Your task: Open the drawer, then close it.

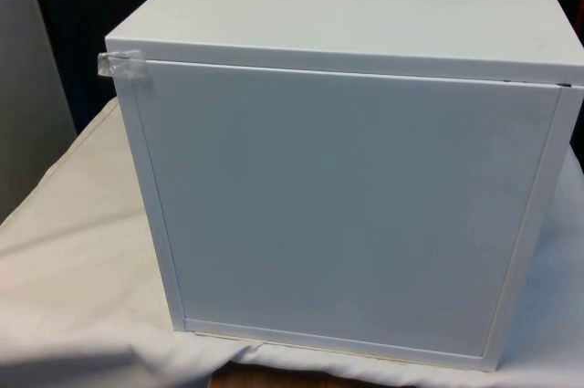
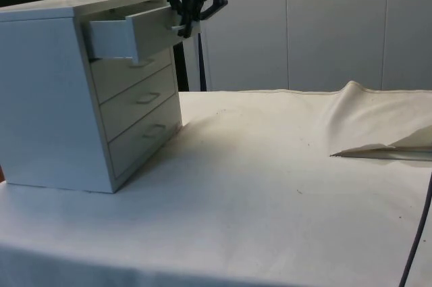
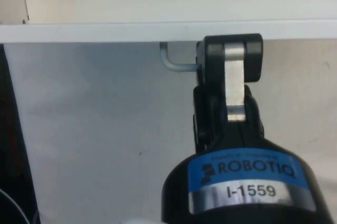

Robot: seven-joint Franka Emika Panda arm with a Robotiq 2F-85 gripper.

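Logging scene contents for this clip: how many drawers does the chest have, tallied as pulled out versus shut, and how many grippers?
Drawers pulled out: 1, the top drawer, with the gripper at its handle
Drawers shut: 3
Chests of drawers: 1
Grippers: 1
Total: 4 drawers, 1 chest, 1 gripper

Tool (image 2: 183,25) raised, fingers closed.

You face the plain back panel of the white chest of drawers (image 1: 347,196), standing on the white cloth (image 1: 73,269).
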